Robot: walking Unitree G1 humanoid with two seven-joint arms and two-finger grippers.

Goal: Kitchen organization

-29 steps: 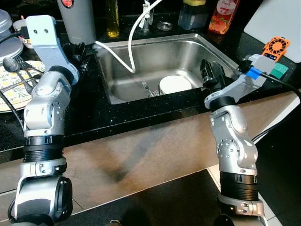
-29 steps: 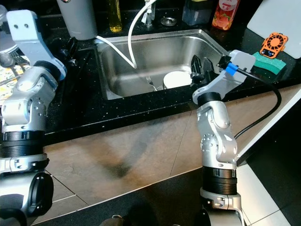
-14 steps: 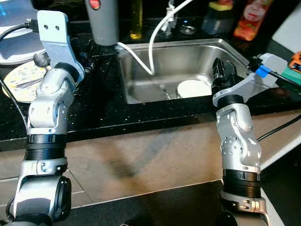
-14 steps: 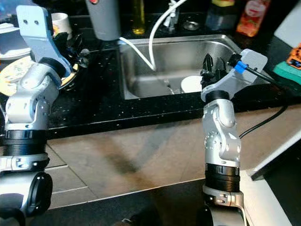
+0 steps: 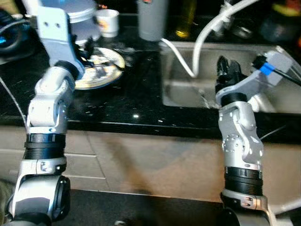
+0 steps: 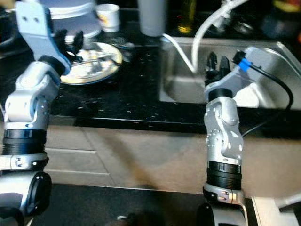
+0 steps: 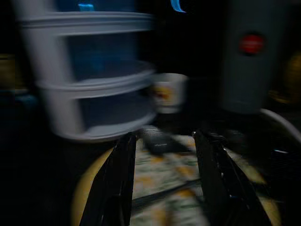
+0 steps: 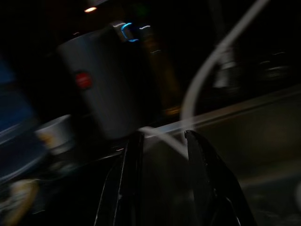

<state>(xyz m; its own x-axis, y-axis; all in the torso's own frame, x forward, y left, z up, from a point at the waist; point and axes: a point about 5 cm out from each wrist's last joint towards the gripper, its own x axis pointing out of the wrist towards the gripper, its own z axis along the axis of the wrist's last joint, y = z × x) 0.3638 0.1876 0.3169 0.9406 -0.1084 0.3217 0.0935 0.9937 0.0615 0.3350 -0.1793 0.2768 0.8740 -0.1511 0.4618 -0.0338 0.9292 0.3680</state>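
- While my head cameras blurred with motion, my left gripper (image 6: 70,40) hung over the near rim of the patterned plate (image 5: 101,70) at about ten o'clock on the black countertop (image 5: 136,101), fingers spread apart and grasping nothing.
- From the left wrist view, the plate lay between and just beyond my two black fingers (image 7: 120,183), with what looked like a dark utensil (image 7: 157,139) across it; too smeared for me to name it.
- At about two o'clock my right gripper (image 6: 216,63) stood raised at the near edge of the steel sink (image 5: 178,84), fingers parted and empty, pointing toward the back of the counter.
- As I judged it, the tidying had barely begun where I could see: the plate sat out on the counter, a small white cup (image 5: 107,22) and a stacked grey-white container (image 7: 89,70) stood behind it at about eleven o'clock, and a tall grey canister (image 5: 153,19) stood at twelve.
- A white hose (image 5: 207,33) curved down into the sink, and something pale (image 6: 247,96) lay in the basin beside my right arm; I could not tell what.
- What remained, in my estimate, was everything: neither claw had lifted a thing, and the plate looked like the nearest candidate.
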